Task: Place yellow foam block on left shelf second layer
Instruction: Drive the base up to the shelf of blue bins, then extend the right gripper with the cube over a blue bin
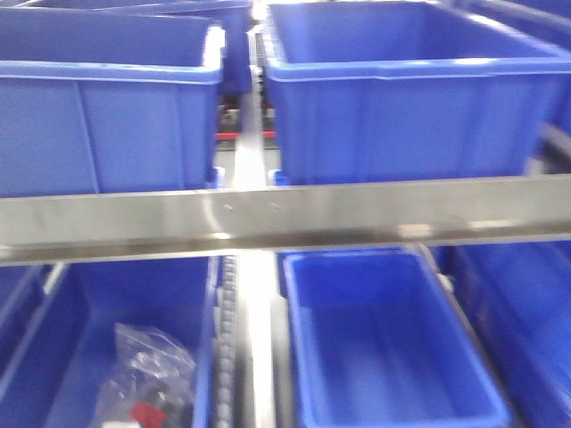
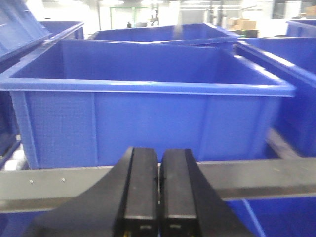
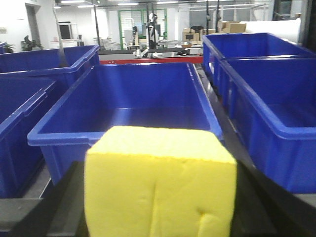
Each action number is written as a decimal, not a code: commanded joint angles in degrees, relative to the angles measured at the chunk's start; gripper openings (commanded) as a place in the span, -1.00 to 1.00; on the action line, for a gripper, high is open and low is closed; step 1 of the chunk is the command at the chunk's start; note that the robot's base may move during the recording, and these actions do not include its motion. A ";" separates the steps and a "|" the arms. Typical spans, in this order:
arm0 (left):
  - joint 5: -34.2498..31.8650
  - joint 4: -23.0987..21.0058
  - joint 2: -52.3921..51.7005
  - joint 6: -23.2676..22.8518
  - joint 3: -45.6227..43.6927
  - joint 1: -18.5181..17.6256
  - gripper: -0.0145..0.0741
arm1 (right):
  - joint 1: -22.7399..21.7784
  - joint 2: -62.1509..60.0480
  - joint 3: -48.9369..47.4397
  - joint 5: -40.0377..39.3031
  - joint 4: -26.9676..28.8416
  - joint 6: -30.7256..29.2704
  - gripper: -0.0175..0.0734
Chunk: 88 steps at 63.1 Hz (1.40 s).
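The block (image 3: 158, 168), judged light and soft, is pinched at its sides by the right gripper (image 3: 159, 219); the left gripper (image 2: 159, 197) is closed, empty.

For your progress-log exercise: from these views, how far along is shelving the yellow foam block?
Done: the yellow foam block is picked up, clamped in the right gripper. In hand: held facing a blue bin. Remaining: setting it on the shelf and letting go. The left gripper is shut, empty.
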 commanded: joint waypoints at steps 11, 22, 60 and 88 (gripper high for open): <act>-4.61 -0.32 -1.03 -0.19 1.41 -0.54 -0.39 | -0.45 0.61 -1.70 -5.22 -0.16 -0.40 0.48; -4.61 -0.32 -1.03 -0.19 1.41 -0.54 -0.39 | -0.45 0.61 -1.70 -5.22 -0.16 -0.40 0.48; -4.61 -0.32 -1.03 -0.19 1.41 -0.54 -0.39 | -0.45 0.61 -1.70 -5.22 -0.16 -0.40 0.48; -4.61 -0.32 -1.03 -0.19 1.41 -0.54 -0.39 | -0.45 0.61 -1.70 -5.22 -0.16 -0.40 0.48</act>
